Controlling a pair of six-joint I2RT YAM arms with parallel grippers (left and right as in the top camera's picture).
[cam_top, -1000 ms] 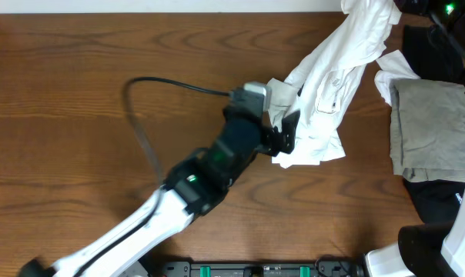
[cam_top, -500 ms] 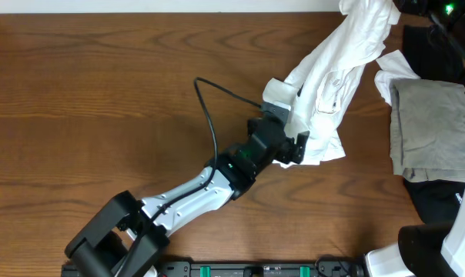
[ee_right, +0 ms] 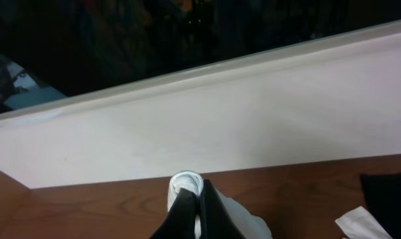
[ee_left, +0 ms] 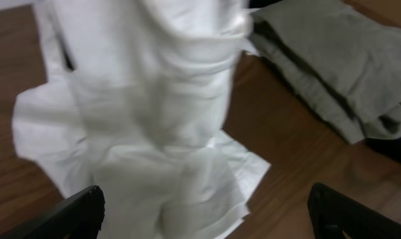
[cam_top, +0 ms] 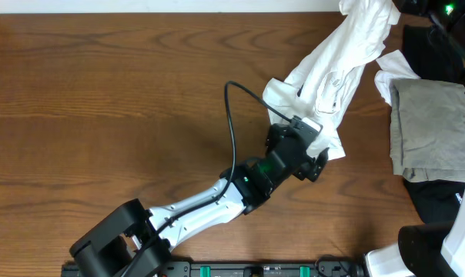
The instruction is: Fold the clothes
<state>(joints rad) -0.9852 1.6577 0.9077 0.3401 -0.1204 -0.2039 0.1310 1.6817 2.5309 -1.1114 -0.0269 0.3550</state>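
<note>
Fingers (ee_left: 78, 214) of the left gripper (ee_left: 204, 216) were spread wide over the white T-shirt's (cam_top: 332, 69) low end, holding nothing; right gripper (ee_right: 192, 199) was pinched shut on its top.
Thin wrinkly cloth draped from the far right down onto the wooden table (cam_top: 102, 92), small dark print too blurry to read. Grey-beige garment (cam_top: 429, 127) lay beside it on something black (cam_top: 436, 200), cut off.

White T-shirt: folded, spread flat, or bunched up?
Bunched up. The white T-shirt hangs as a crumpled strip from the shut right gripper; its lower end lies rumpled on the table below the open left gripper.
</note>
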